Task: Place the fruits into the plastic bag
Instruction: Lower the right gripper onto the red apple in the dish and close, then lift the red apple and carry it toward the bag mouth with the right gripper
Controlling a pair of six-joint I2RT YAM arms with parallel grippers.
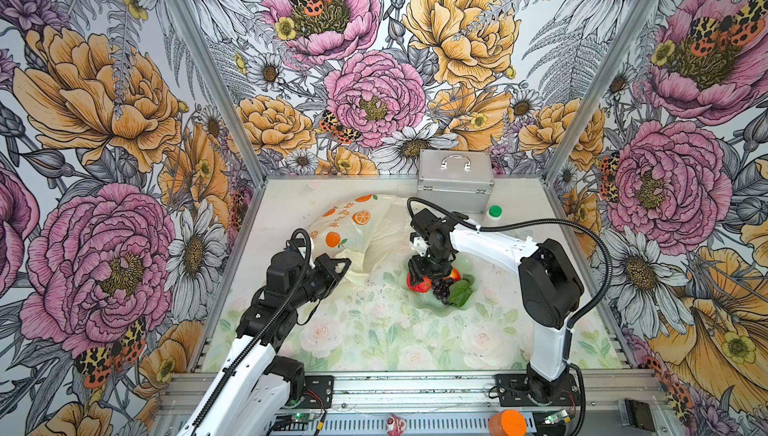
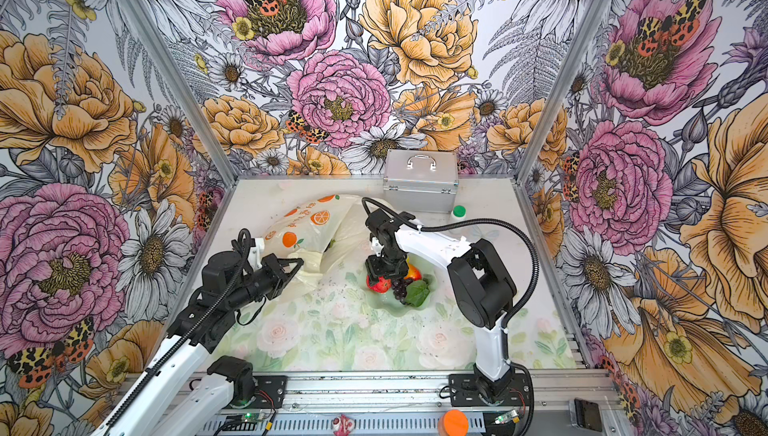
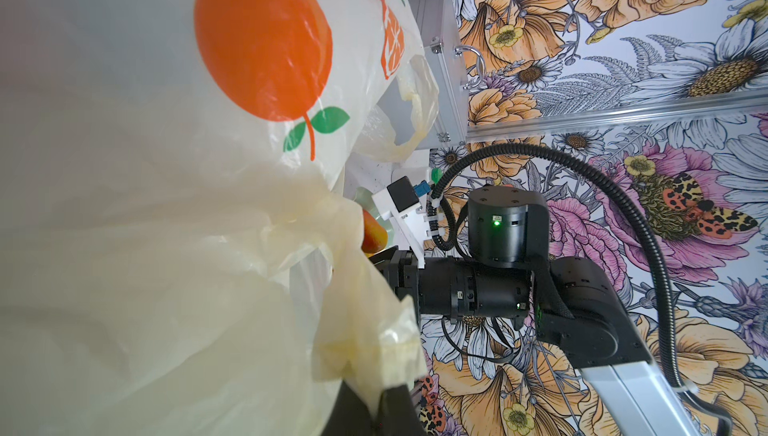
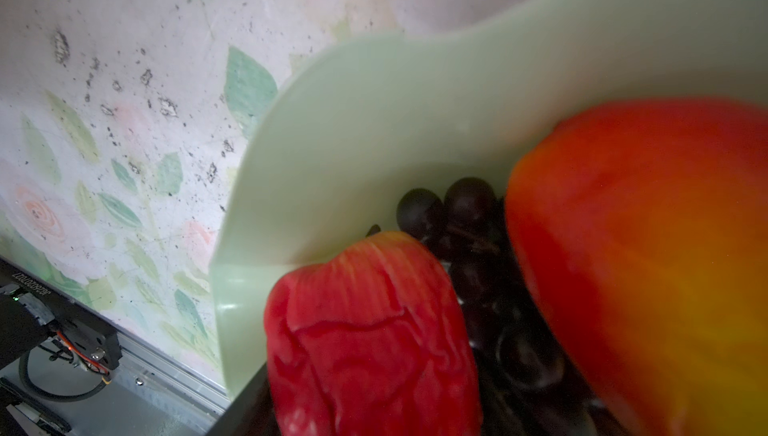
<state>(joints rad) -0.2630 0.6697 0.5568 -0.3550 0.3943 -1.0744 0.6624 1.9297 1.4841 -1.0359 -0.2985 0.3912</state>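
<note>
The plastic bag (image 1: pixel 353 226) (image 2: pixel 307 222) lies at the back left, cream with orange prints. My left gripper (image 1: pixel 347 265) (image 2: pixel 300 265) is shut on its bunched edge, which shows low in the left wrist view (image 3: pixel 166 205). A pale green dish (image 1: pixel 440 309) (image 4: pixel 374 122) holds the fruits: a red apple (image 1: pixel 419 285) (image 4: pixel 365 330), a mango (image 1: pixel 454 275) (image 4: pixel 644 267), dark grapes (image 1: pixel 442 288) (image 4: pixel 469 222) and a green leaf (image 1: pixel 460 292). My right gripper (image 1: pixel 422 276) (image 2: pixel 382 274) points down into the dish. The apple sits between its jaws, one finger against its side.
A silver metal case (image 1: pixel 455 182) stands at the back wall, with a green-capped white bottle (image 1: pixel 494 211) beside it. An orange object (image 1: pixel 507 423) and a small pink one (image 1: pixel 395 423) rest on the front rail. Floral walls close in three sides.
</note>
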